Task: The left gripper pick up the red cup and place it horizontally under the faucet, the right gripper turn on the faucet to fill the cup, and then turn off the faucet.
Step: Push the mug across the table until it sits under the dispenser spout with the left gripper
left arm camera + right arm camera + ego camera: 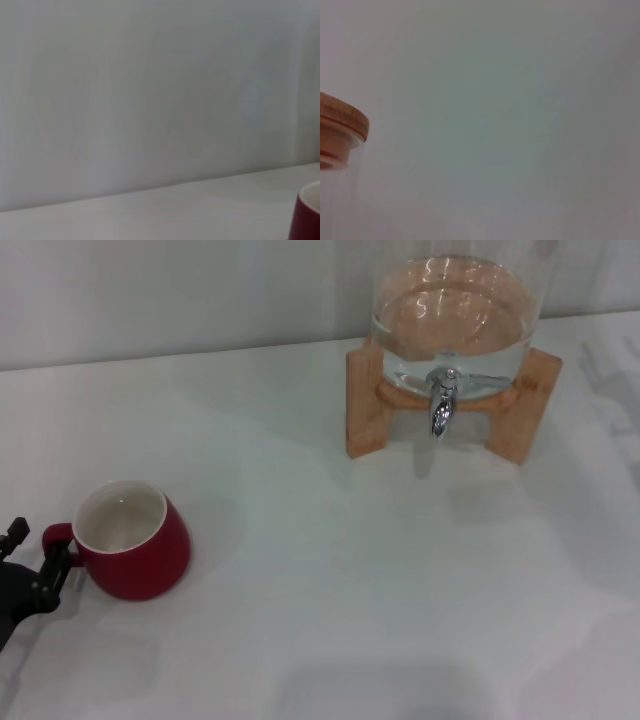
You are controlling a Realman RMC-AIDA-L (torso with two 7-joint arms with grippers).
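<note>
Now the first step: reaching for the red cup (pixel 132 538).
Left gripper (pixel 35 565) at 8 o'clock, fingers spread around the handle, not clenched; it must close, then carry toward the faucet (pixel 442 408) at 1 o'clock.

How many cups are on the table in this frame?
1. The red cup stands upright near the table's left edge, its handle toward the left gripper. None appear hidden.

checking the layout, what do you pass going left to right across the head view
left gripper → red cup → bare stretch of the white table → wooden stand → faucet
</note>
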